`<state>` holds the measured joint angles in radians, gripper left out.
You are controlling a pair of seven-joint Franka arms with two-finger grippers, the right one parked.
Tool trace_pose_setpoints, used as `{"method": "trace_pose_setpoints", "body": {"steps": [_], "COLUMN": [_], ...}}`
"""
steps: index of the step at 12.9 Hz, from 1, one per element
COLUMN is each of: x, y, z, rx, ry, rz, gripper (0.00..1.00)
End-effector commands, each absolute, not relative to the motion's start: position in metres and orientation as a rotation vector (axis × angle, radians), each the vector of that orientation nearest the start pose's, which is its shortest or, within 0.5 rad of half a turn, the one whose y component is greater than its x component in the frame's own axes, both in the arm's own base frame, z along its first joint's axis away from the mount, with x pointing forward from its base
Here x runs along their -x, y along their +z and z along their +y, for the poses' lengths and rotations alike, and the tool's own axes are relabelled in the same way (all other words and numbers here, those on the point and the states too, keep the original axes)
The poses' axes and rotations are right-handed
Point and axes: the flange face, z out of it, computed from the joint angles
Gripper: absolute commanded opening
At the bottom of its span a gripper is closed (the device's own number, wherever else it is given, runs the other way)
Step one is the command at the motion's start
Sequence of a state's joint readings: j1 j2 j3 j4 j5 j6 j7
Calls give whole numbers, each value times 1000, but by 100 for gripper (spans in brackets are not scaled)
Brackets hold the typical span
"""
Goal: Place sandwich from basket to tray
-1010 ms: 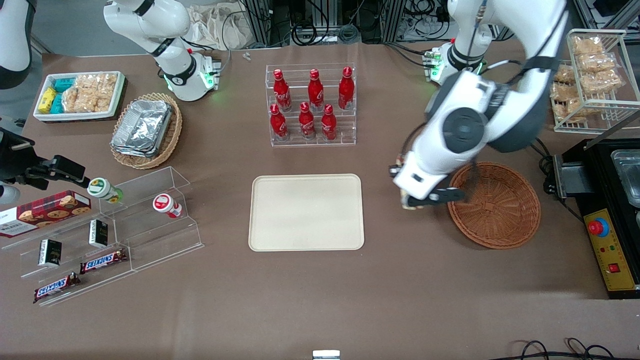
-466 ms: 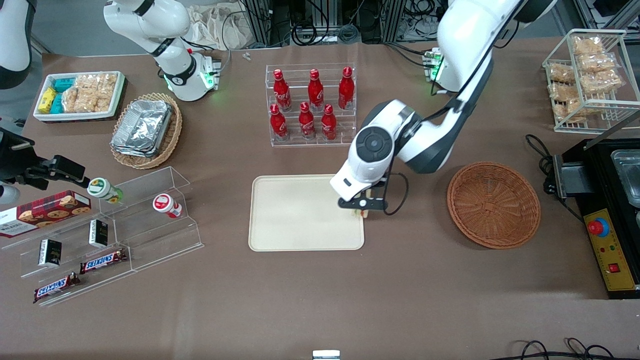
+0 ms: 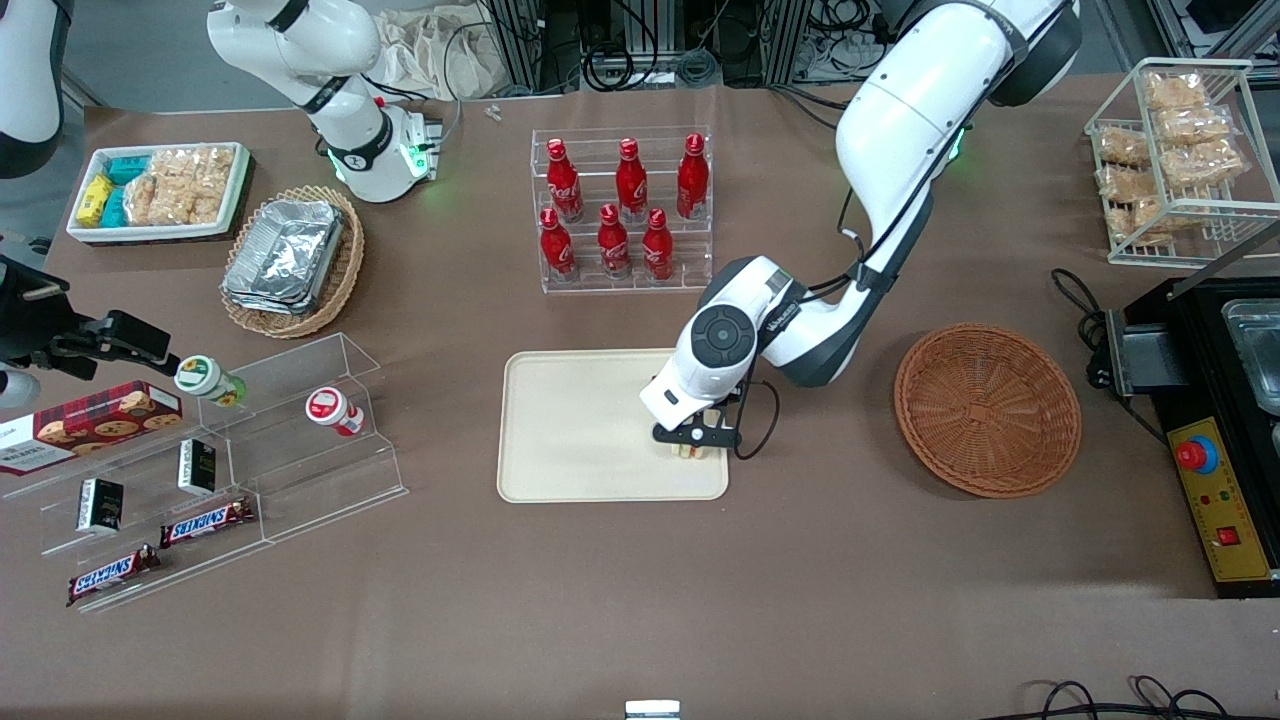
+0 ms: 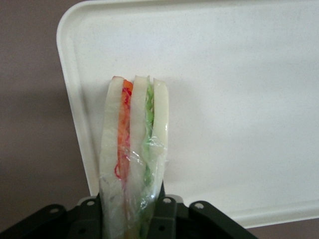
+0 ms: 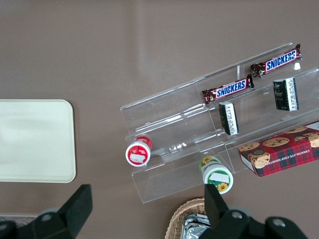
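My left gripper (image 3: pixel 695 441) hangs low over the cream tray (image 3: pixel 580 430), near the tray's corner toward the working arm's end, shut on the sandwich (image 3: pixel 690 450). In the left wrist view the plastic-wrapped sandwich (image 4: pixel 133 149) stands on edge between the fingers, showing white bread with orange-red and green filling, over the tray (image 4: pixel 239 99) close to its rim. The round reddish-brown basket (image 3: pixel 988 408) sits beside the tray toward the working arm's end, with nothing in it.
A clear rack of red bottles (image 3: pixel 622 208) stands farther from the camera than the tray. A white wire rack of snacks (image 3: pixel 1180 160) and a black appliance (image 3: pixel 1215 420) lie past the basket. Clear shelves with snacks (image 3: pixel 200 470) lie toward the parked arm's end.
The gripper has carried the sandwich from the basket's edge over to the tray, then a little farther in over the tray and lower.
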<state>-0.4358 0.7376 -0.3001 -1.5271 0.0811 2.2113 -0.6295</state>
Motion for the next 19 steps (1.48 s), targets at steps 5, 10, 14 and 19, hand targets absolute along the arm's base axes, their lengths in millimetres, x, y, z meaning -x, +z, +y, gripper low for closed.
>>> {"method": "trace_pose_setpoints", "body": {"steps": [5, 10, 14, 19], "x": [-561, -578, -596, -598], "y": [267, 406, 479, 520], "z": [-439, -347, -235, -122], "rx": [3226, 3115, 3091, 3028], "ry": [96, 161, 212, 290], "rz": [27, 35, 12, -248], "gripper": [100, 100, 100, 100]}}
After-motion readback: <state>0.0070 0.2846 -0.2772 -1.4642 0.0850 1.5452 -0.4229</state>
